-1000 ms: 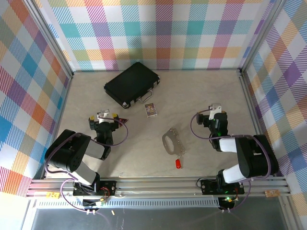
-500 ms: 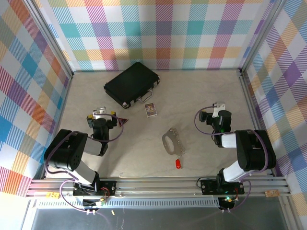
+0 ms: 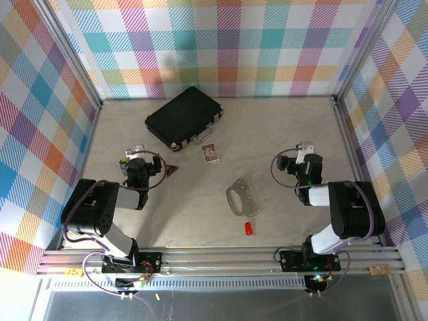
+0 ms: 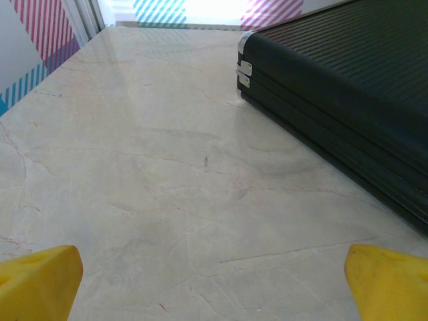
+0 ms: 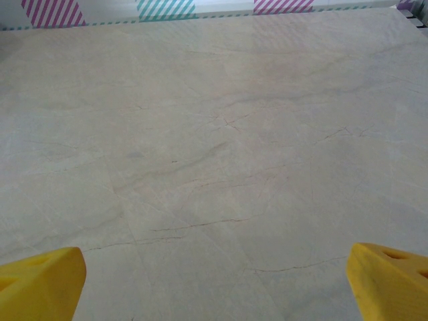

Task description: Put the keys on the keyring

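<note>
The keyring [image 3: 238, 198], a thin silver-grey loop with beaded bumps on its right side, lies flat on the table's middle. The keys [image 3: 248, 229], a tiny bright red piece, rest just below it, near the front edge. My left gripper [image 3: 136, 154] sits low at the left, well away from both, and is open. Its yellow fingertips [image 4: 39, 281] stand wide apart over bare table. My right gripper [image 3: 302, 150] is to the right of the keyring and is open too. Nothing lies between its yellow fingertips [image 5: 41, 279].
A black case [image 3: 183, 117] lies at the back left and shows close ahead on the right in the left wrist view [image 4: 348, 87]. A small card [image 3: 210, 153] and a dark red flat triangle [image 3: 172, 168] lie between the case and the keyring. Checked walls enclose the table.
Both arms are still reached out over the table. The left gripper has shifted a little left and away; the right gripper moved slightly right, then held still. Keyring and keys have not moved.
</note>
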